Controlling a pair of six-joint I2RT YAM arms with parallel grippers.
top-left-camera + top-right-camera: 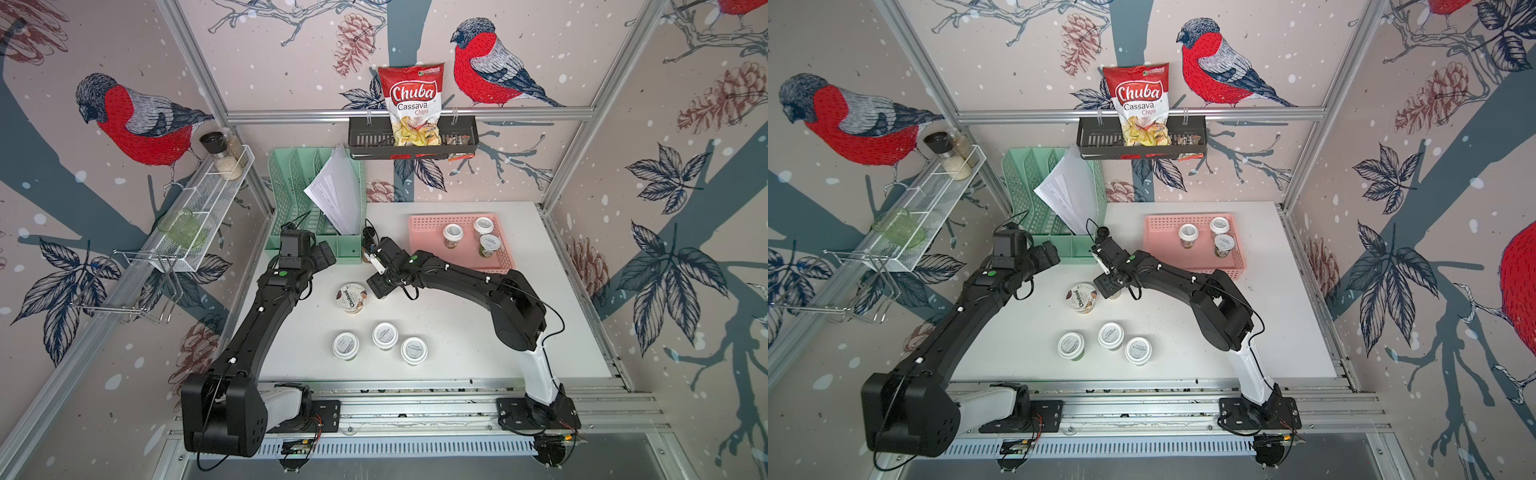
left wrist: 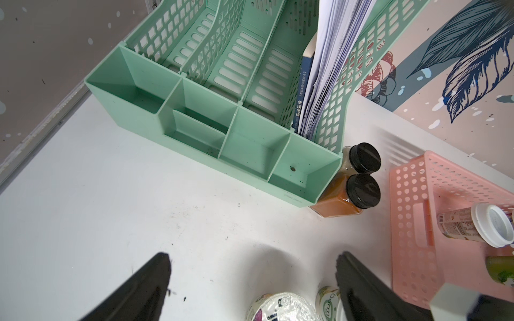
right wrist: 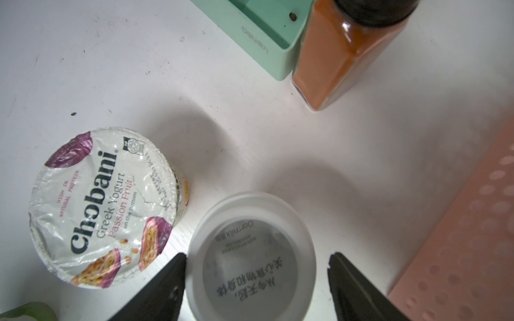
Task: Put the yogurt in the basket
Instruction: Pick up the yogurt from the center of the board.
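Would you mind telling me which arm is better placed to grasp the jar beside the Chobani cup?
Right: its fingers straddle that jar; the left arm's fingers hang open, pointed toward the organizer.

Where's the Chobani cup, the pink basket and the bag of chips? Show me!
Chobani cup [image 3: 105, 205]: right wrist view, middle of its foil lid.
pink basket [image 1: 426, 224]: in a top view, bare part of its floor.
bag of chips [image 1: 411, 97]: in a top view, the printed front.

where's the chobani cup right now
In both top views the Chobani cup stands mid-table, just left of the right gripper and the jar it straddles, beyond three loose jars.
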